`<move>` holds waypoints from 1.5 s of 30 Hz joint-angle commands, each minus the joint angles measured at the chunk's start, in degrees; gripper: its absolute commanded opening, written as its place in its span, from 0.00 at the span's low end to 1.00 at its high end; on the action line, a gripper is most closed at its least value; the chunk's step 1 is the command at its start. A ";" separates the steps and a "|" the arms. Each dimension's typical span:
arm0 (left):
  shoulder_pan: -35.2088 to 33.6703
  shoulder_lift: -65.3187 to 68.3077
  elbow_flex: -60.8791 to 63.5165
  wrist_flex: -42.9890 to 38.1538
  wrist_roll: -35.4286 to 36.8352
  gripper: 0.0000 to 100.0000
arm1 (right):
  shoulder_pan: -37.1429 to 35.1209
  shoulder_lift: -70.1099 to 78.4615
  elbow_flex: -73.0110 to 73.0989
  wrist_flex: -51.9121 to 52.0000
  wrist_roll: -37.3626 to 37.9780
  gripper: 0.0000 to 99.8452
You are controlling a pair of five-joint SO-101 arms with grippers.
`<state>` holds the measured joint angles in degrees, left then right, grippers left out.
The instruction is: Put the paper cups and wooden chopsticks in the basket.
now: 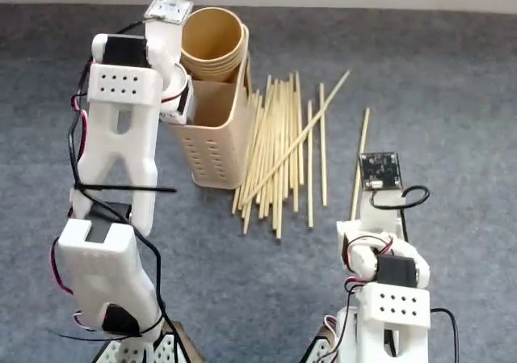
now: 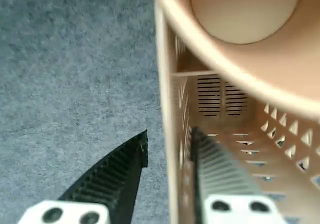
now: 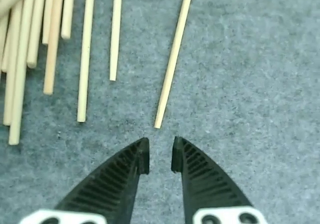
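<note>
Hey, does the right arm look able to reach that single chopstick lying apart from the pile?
Probably yes: the lone chopstick lies on bare carpet just ahead of the right gripper, with nothing between them.

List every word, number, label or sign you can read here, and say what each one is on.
There is no text that can be read.
Basket, cups and chopsticks: plain, no print.
Circuit board on the right arm: tiny marks, too small to read.
</note>
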<state>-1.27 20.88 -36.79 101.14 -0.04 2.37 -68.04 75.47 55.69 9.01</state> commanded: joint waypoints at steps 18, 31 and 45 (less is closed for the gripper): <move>-6.81 -5.49 1.71 0.53 -5.10 0.00 | 0.22 -1.45 -0.13 -0.84 -0.53 0.10; -0.13 -5.23 13.85 0.53 9.93 0.08 | 0.22 -1.45 -0.13 -0.84 -0.53 0.10; 0.84 -5.58 -4.97 0.53 8.26 0.15 | 0.22 -1.45 -0.13 -0.84 -0.53 0.10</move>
<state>-0.40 16.84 -33.71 101.32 9.89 2.37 -68.66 75.47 55.69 9.01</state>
